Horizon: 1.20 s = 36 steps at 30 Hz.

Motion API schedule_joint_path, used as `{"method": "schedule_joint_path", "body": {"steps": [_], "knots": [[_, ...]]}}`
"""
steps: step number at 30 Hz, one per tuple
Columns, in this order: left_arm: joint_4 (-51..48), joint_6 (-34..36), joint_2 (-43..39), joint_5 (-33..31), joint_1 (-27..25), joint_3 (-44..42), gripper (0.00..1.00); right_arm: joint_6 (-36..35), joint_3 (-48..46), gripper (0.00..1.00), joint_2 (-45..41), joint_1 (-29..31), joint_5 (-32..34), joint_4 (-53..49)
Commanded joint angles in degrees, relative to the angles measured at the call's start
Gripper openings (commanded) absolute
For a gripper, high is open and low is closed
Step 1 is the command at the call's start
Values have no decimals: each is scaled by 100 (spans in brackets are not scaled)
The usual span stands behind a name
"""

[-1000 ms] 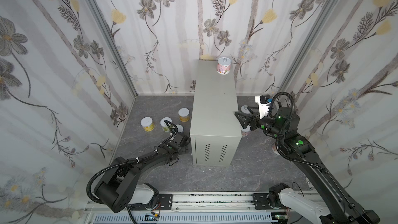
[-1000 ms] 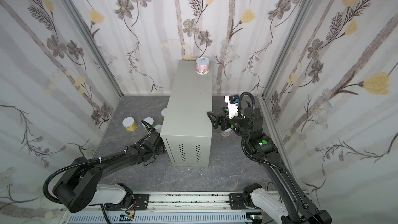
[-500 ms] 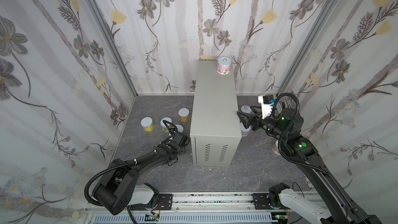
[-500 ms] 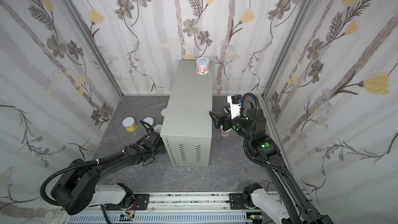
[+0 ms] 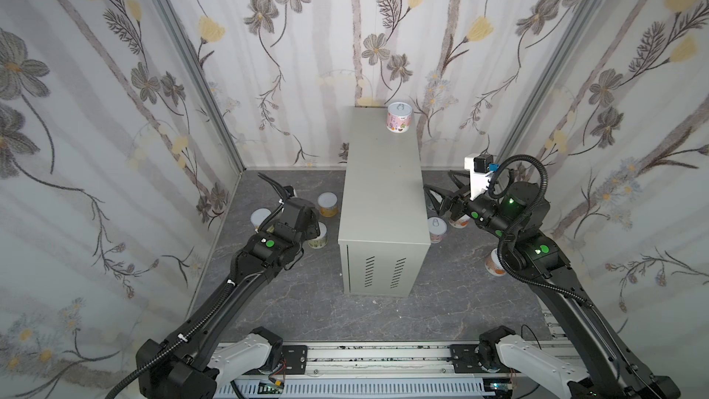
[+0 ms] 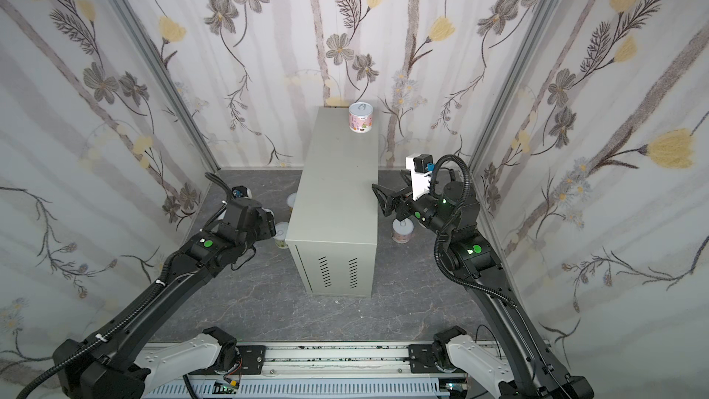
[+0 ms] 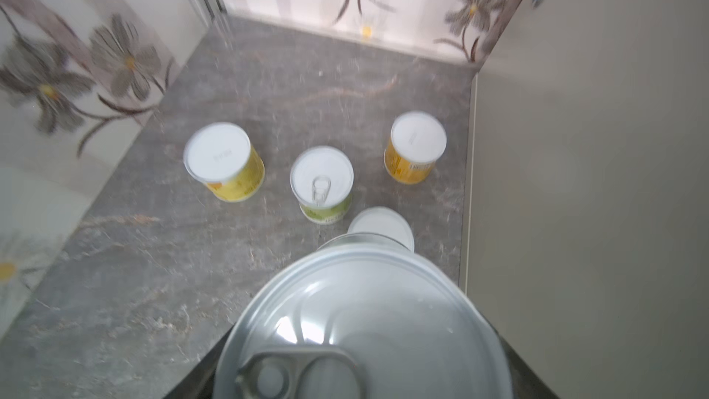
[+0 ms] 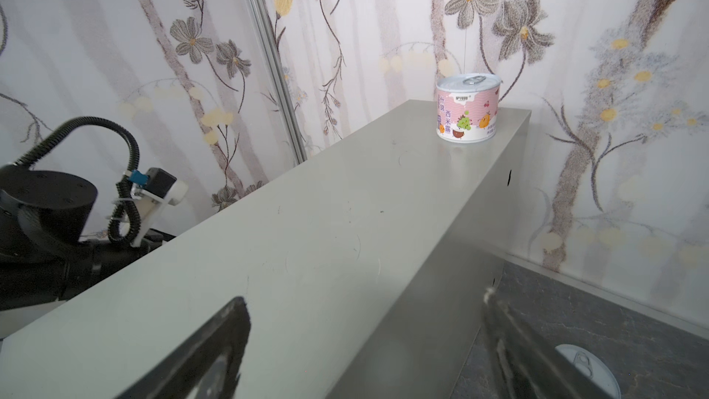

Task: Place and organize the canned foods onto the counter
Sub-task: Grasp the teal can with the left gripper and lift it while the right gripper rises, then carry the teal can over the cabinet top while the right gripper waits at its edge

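Within the floral walls (image 5: 307, 51), on the dark marbled floor (image 5: 307, 301), the counter (image 5: 383, 193) carries one pink can (image 5: 399, 117) upright at its far right corner. Your left gripper (image 7: 360, 378) is clamped on a silver-lidded can (image 7: 364, 301) beside the counter's left side. Your right gripper (image 5: 441, 190) hangs empty, jaws apart, by its right edge.

The grey table (image 5: 383, 193) carries one pink tin (image 5: 399, 118), upright at its far right corner. On the marbled floor (image 5: 307, 308) to its left stand a yellow tin (image 7: 224, 163), a green tin (image 7: 321, 186) and an orange tin (image 7: 416, 147). Another pale tin (image 5: 436, 229) stands to its right.
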Motion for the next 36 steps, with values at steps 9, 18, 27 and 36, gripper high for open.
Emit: {"method": "schedule_joint_path", "body": {"steps": [9,18,27,36], "knots": [[-700,1426,735,936,37,2874,54,-549,437,97,284,61,-1435,797],[-1189,1759,1487,1827,32,4261,54,-1432,367,97,317,1166,-1593,584],[-2185,2307,2325,2478,-211,5841,55,-1778,360,98,376,1781,-1382,410],[-2434,2574,2663,2883,-728,6029,55,-1911,479,97,589,1939,-1295,362]]}}
